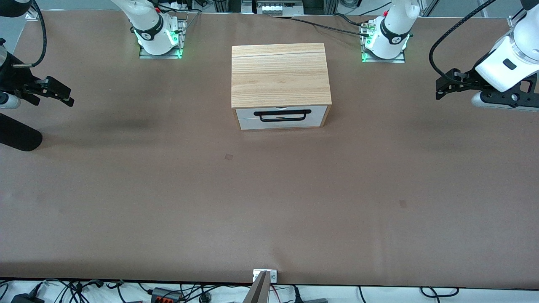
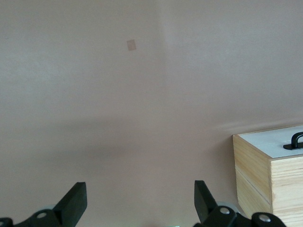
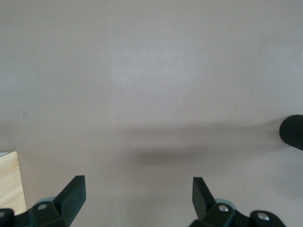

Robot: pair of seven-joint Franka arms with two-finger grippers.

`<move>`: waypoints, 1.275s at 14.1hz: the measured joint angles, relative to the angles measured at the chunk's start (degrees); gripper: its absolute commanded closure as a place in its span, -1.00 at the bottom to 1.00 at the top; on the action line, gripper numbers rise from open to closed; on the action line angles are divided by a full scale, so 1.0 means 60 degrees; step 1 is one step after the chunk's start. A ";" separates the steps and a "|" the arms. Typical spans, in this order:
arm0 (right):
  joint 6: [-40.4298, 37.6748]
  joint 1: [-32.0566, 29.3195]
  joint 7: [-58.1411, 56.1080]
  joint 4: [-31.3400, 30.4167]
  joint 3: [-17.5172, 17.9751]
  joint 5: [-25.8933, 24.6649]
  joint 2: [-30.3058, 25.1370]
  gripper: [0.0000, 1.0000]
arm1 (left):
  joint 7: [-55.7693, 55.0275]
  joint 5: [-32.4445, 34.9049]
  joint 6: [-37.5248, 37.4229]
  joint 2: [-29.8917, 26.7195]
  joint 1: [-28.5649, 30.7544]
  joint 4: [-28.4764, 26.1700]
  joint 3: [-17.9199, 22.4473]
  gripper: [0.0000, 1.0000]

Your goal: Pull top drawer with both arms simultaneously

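The top drawer [image 1: 281, 117] sits closed in the cabinet [image 1: 279, 75]. My left end effector [image 1: 447, 84] and right end effector [image 1: 52, 90] hover apart, well clear. Uneven pulls on the handle [image 1: 282, 115] risk jamming it.

We find no readable text, brand or number anywhere. Only a round black-and-white emblem shows on the black band at each arm's base [image 1: 146, 35] [image 1: 396, 40], too small for us to make out.
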 measured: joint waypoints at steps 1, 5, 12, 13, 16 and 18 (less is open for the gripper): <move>0.0000 0.0000 0.0000 0.0000 0.0000 0.0000 0.0000 -1.00 | 0.0000 0.0000 0.0000 0.0000 0.0000 0.0000 0.0000 -1.00; 0.0000 0.0000 0.0000 0.0000 0.0000 0.0000 0.0000 -1.00 | 0.0000 0.0000 0.0000 0.0000 0.0000 0.0000 0.0000 -1.00; 0.0001 0.0000 0.0000 0.0000 0.0001 -0.0004 0.0081 -1.00 | 0.0000 0.0000 -0.0101 0.0000 0.0000 0.0000 0.0000 -1.00; 0.0004 0.0003 0.0000 -0.0001 0.0007 -0.0004 0.0133 -1.00 | 0.0000 0.0000 -0.0119 0.0000 0.0000 0.0000 0.0000 -1.00; 0.0032 0.0047 0.0000 0.0000 0.0040 -0.0004 0.0307 -1.00 | 0.0000 0.0000 -0.0368 0.0007 0.0001 0.0001 0.0000 -1.00; 0.0034 0.0094 0.0000 -0.0001 0.0059 -0.0004 0.0381 -1.00 | 0.0000 -0.0136 -0.0727 0.0074 0.0028 0.0001 0.0000 -1.00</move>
